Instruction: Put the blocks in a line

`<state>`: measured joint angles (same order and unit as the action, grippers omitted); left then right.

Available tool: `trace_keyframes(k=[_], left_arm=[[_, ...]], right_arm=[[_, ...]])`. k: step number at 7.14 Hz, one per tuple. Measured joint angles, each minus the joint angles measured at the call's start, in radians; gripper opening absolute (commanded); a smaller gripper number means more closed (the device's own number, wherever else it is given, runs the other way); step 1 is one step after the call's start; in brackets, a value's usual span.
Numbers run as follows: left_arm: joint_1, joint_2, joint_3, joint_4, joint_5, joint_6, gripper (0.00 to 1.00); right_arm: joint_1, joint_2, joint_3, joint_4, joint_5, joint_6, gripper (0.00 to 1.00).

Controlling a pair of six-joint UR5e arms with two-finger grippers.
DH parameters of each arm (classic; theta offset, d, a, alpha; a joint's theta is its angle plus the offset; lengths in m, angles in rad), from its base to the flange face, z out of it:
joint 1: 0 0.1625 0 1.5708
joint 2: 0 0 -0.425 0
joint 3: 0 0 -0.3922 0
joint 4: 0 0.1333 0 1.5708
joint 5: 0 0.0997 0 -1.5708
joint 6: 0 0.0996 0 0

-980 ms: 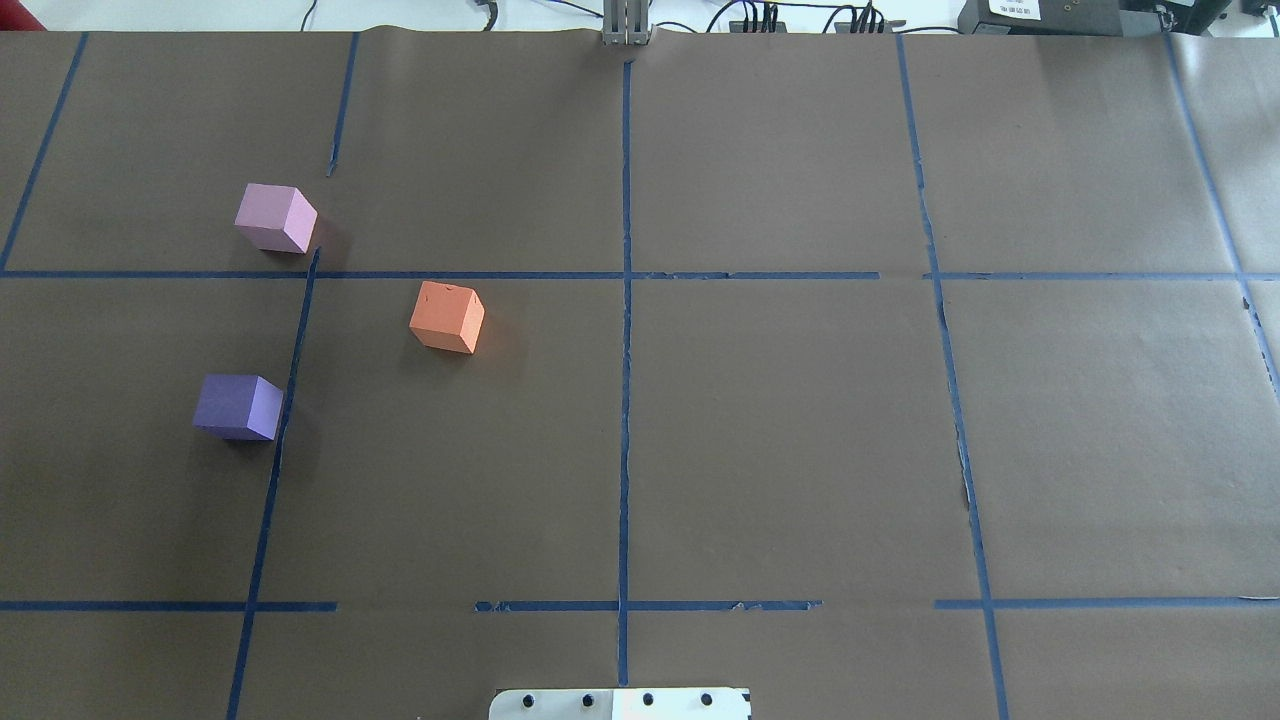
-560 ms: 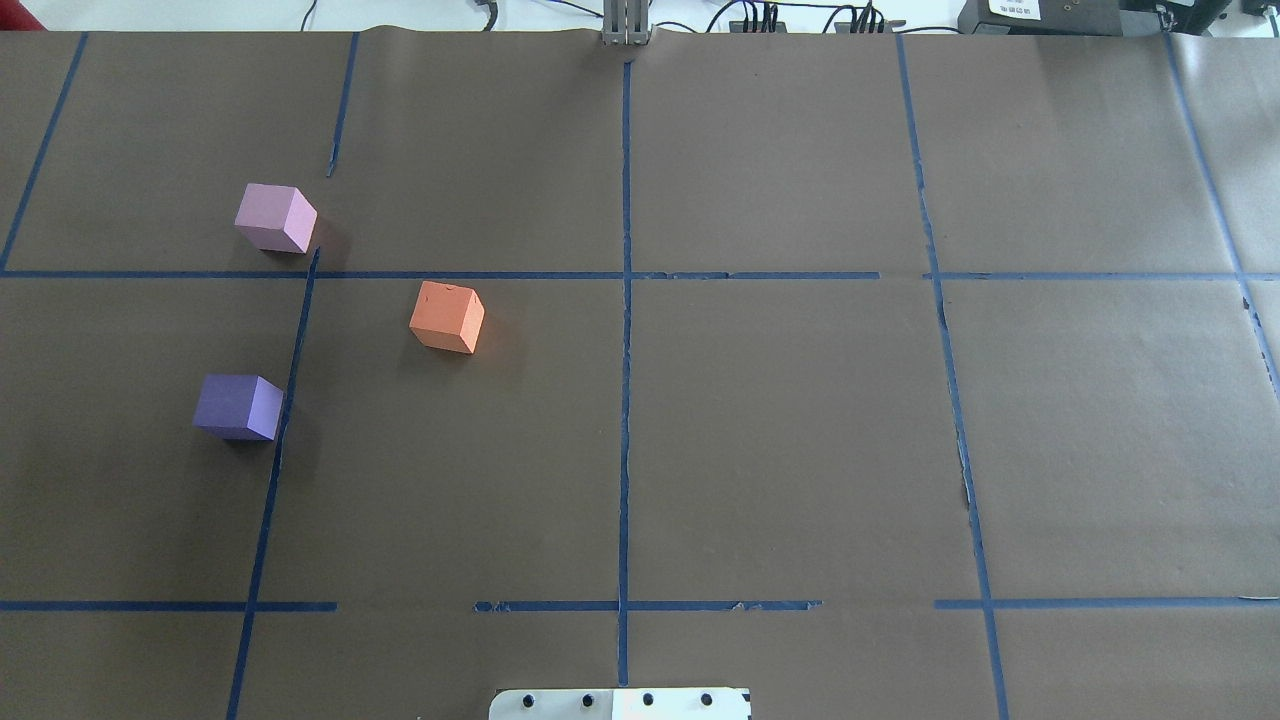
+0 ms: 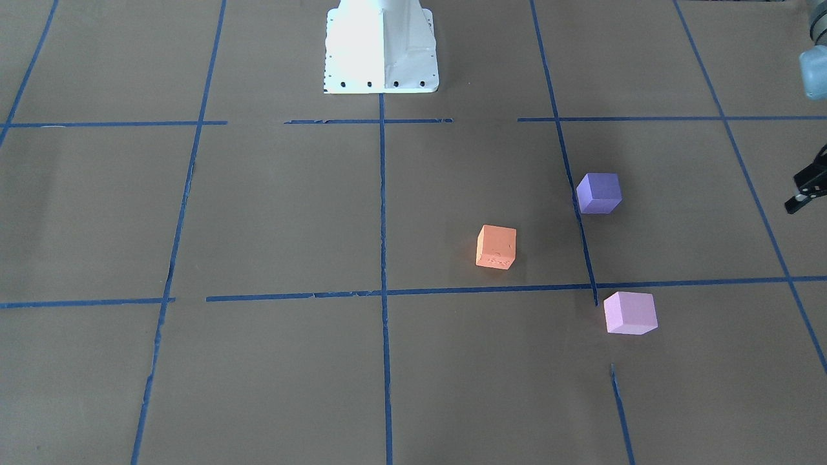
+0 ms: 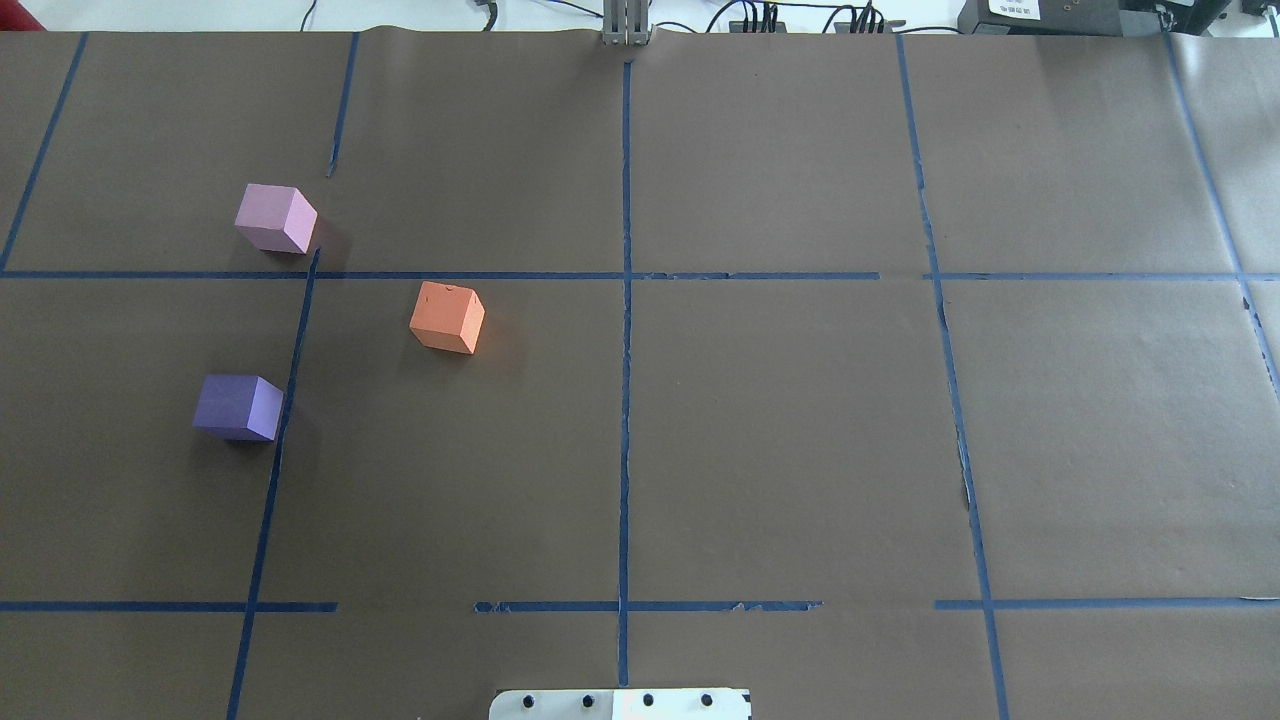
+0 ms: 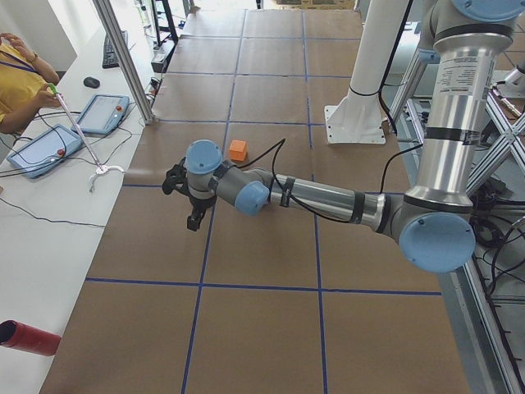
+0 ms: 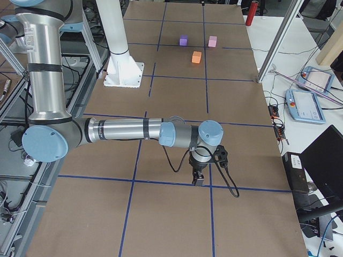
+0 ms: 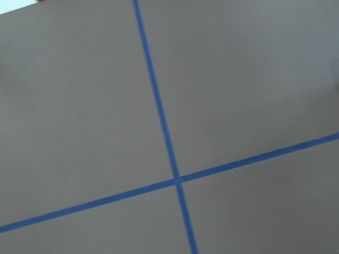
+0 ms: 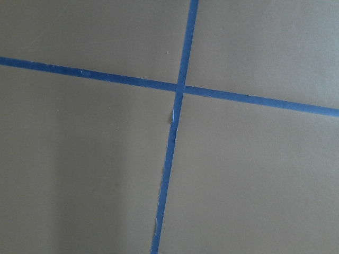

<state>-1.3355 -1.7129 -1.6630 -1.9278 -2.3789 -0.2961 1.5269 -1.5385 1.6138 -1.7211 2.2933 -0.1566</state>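
A: Where the front-facing camera looks down, three matte, foam-like cubes sit apart on the brown paper (image 3: 271,213). They form a triangle, not a row: orange cube (image 3: 496,247), violet cube (image 3: 599,192), pink cube (image 3: 630,312).

B: And the left gripper (image 3: 804,190)?

A: Only a black sliver of it shows at that view's edge, well apart from the cubes. Whether its jaws are parted or closed cannot be told.

B: Overhead?

A: The cubes lie in the table's left half. The violet one sits just beside a line of blue tape (image 4: 625,400), and the pink one is farthest from the white base plate (image 4: 620,704). No arm shows there.

B: The side cameras?

A: From the left end, the near arm reaches high over the paper, with the orange cube beyond it. From the right end, the right gripper (image 6: 199,176) hangs over a tape line, far from all three cubes. Its jaw state cannot be told either.

B: The wrist cameras?

A: Each sees smooth paper and a tape crossing. The right one's tape has frayed edges.
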Motion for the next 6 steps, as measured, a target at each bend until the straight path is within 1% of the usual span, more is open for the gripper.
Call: trace_keyframes(k=[2,3,4,5,6], left_arm=[[0.197,-0.164,0.005,-0.009,0.086,-0.261,1.0],[0.306,-0.243,0.033,-0.009,0.15,-0.373,1.0],[0.391,-0.307,0.071,-0.01,0.213,-0.455,1.0],[0.452,-0.353,0.105,-0.011,0.26,-0.519,1.0],[0.5,-0.374,0.122,-0.011,0.296,-0.567,1.0]], right_arm=[[0.0,0.0,0.0,0.0,0.0,0.0,1.0],[0.0,0.0,0.0,0.0,0.0,0.0,1.0],[0.0,0.0,0.0,0.0,0.0,0.0,1.0],[0.0,0.0,0.0,0.0,0.0,0.0,1.0],[0.0,0.0,0.0,0.0,0.0,0.0,1.0]])
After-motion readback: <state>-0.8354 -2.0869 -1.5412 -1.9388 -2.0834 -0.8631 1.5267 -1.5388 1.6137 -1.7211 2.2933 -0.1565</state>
